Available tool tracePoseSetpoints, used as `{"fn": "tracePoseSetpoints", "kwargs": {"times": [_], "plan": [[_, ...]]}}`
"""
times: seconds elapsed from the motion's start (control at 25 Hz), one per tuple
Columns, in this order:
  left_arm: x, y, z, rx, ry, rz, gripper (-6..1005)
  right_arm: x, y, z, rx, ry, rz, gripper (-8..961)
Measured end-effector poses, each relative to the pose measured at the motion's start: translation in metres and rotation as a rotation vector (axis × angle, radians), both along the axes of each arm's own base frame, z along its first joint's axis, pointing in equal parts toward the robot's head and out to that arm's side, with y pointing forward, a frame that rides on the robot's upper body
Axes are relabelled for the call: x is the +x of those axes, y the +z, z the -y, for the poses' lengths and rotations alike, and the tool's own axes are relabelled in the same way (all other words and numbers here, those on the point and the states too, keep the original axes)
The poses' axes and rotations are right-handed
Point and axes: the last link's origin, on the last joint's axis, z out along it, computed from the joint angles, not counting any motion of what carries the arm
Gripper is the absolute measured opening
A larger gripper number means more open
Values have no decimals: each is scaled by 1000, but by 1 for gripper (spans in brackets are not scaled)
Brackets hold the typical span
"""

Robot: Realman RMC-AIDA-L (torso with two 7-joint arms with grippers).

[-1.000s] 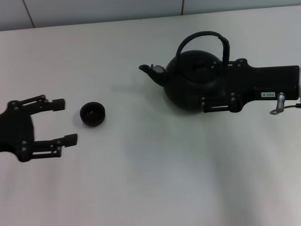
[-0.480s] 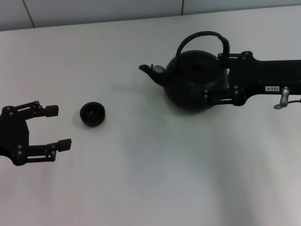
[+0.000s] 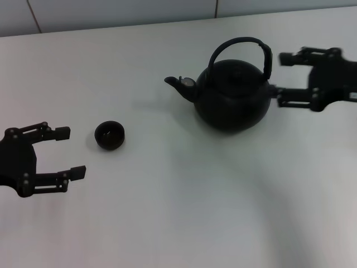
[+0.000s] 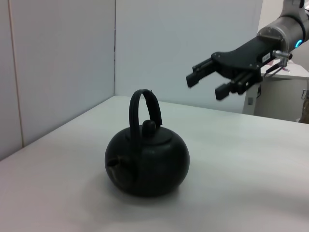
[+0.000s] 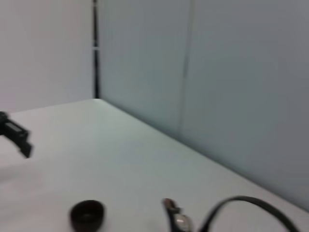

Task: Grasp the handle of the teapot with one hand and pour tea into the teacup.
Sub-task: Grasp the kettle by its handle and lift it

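Right gripper hung w/ jaws wide open, empty, raised above desk per left wrist view. Teapot stood upright just ahead of those jaws, not between them; handle arched over lid, thick ribbed part on side nearest the jaws, close to upper finger tip but no contact seen. Spout pointed away from right jaws, toward teacup side. Seen from left wrist cam: teapot on desk, handle upright, right jaws up and behind it, apart.

Left gripper sat low, jaws wide open, empty. Teacup lay just ahead of and slightly outside the jaw gap, nearer the upper finger, not touching. Teacup upright on desk, well apart from teapot.

Right wrist cam caught teacup, spout tip, arc of handle at frame edge; own jaws not shown there.
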Motion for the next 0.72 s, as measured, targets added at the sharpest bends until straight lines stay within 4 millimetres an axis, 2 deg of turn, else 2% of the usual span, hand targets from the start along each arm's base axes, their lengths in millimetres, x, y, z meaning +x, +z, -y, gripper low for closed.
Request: {"fn": "tracePoseSetpoints", "kwargs": {"times": [0.16,0.4,0.56,0.72], "plan": [[-2,-6,0,-6,14,-20,864,19,14,4,65,-66,-12,750],[0,-11,-3,-14,11,-37,864,37,19,4,116,-132,-19,750],[2,-12,-5,-13,5,-37,864,52,9,0,127,-184,-33,751],[2,-12,-6,-13,5,-37,864,56,-2,-5,119,-188,-59,751]]}}
